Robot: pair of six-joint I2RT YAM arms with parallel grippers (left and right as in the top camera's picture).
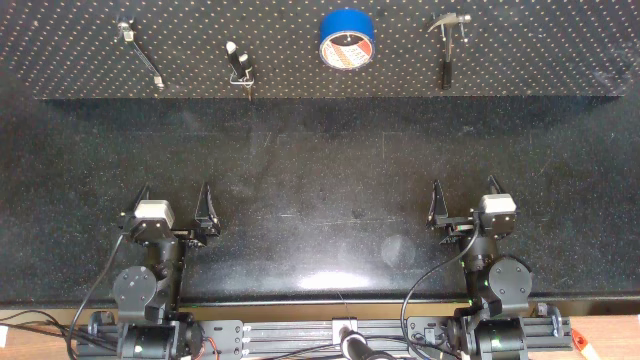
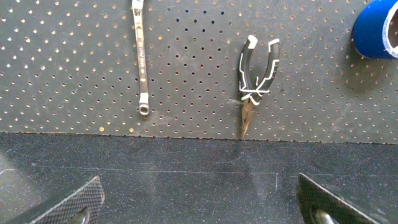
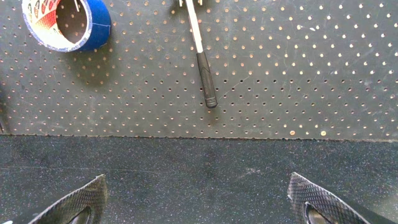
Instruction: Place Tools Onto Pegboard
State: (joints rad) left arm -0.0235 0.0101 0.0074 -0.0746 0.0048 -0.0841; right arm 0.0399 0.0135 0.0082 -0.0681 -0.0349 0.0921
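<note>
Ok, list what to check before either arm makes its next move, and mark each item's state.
1. Wrench hangs on the pegboard: ok.
2. Pliers hang on the board, nose down: ok.
3. Blue tape roll is on the board: ok.
4. Hammer hangs head up, handle down: ok.
5. Left gripper and right gripper are open, hold nothing, and sit low over the worktop, well short of the board: ok.
6. Each tool is firmly seated on its hook: cannot tell.
</note>
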